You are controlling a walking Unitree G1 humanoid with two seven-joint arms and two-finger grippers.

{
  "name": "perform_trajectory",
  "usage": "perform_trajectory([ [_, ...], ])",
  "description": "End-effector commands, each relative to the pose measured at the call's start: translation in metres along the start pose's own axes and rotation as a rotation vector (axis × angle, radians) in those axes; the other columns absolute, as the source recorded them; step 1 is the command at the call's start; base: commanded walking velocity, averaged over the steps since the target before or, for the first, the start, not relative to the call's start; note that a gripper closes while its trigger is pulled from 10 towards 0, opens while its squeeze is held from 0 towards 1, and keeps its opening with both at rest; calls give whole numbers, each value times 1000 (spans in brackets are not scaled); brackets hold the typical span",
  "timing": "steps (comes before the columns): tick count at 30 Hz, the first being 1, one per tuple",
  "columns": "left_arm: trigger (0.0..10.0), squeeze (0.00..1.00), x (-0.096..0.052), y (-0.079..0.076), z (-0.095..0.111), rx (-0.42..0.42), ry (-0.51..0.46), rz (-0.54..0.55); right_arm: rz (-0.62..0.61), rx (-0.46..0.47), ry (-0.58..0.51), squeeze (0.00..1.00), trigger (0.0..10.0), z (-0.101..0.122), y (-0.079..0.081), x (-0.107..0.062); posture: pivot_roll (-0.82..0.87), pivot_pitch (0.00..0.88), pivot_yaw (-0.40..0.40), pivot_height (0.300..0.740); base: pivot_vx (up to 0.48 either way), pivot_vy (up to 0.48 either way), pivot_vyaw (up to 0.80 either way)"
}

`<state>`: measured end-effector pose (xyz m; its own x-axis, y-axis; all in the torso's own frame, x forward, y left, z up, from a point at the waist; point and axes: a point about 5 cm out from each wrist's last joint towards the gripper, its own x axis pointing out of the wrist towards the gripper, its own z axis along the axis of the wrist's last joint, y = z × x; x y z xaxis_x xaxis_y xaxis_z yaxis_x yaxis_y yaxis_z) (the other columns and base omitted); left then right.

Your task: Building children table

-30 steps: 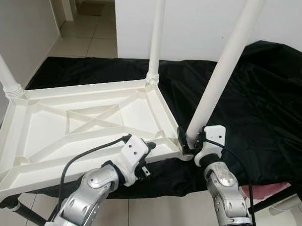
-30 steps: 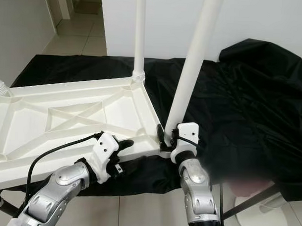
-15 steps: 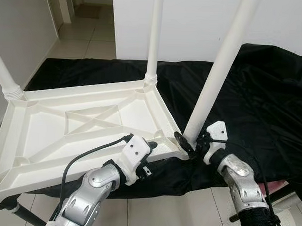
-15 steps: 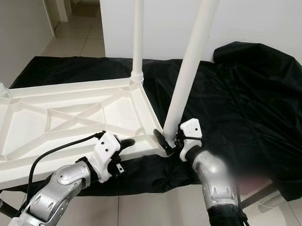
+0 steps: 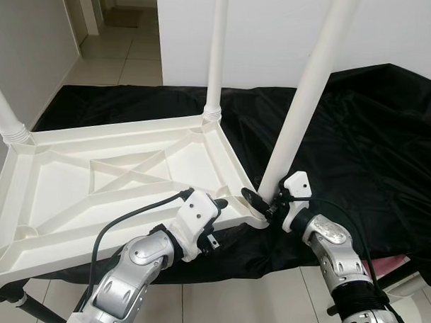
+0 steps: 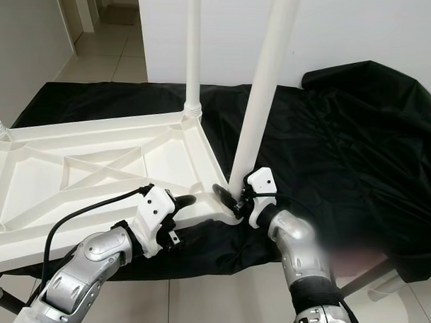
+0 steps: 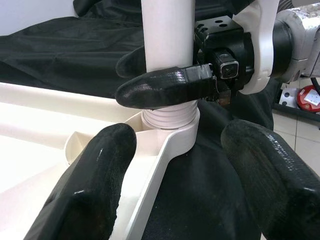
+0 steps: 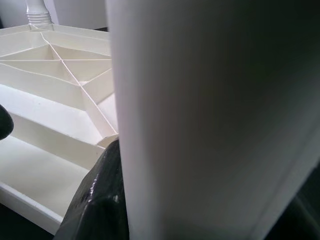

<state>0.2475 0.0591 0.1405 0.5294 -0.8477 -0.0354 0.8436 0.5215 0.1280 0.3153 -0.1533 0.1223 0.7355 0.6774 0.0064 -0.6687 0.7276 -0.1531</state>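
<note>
A white plastic table top lies upside down on a black cloth. Upright legs stand in its far corner and its left corner. A third leg rises from the near right corner socket. My right gripper is shut on this leg just above its ribbed base, one finger across the front. My left gripper is open at the top's near rim, its fingers wide apart on either side of that rim, a little short of the socket.
The cloth covers a low stand whose near edge lies just behind my arms, with tiled floor below. A white wall is behind and a hallway opens at the far left. Something red and white sits on the floor at lower right.
My right wrist has turned around the leg's base and the forearm has swung out to the right, still clamped on the leg. The left arm has barely moved.
</note>
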Motion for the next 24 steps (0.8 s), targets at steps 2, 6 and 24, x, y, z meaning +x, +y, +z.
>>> perform_trajectory([
  [2,10000,0,0,5,-2,-3,13,65,41,-20,30,0,0,-6,5,0,2,7,2,740,0,0,0],
  [6,10000,0,0,4,-2,-6,13,64,3,24,24,0,10000,-8,5,-3,2,5,-1,740,0,0,0],
  [24,10000,0,0,-1,-8,-13,31,54,-372,121,40,0,10000,-16,25,-5,-6,4,9,740,0,0,0],
])
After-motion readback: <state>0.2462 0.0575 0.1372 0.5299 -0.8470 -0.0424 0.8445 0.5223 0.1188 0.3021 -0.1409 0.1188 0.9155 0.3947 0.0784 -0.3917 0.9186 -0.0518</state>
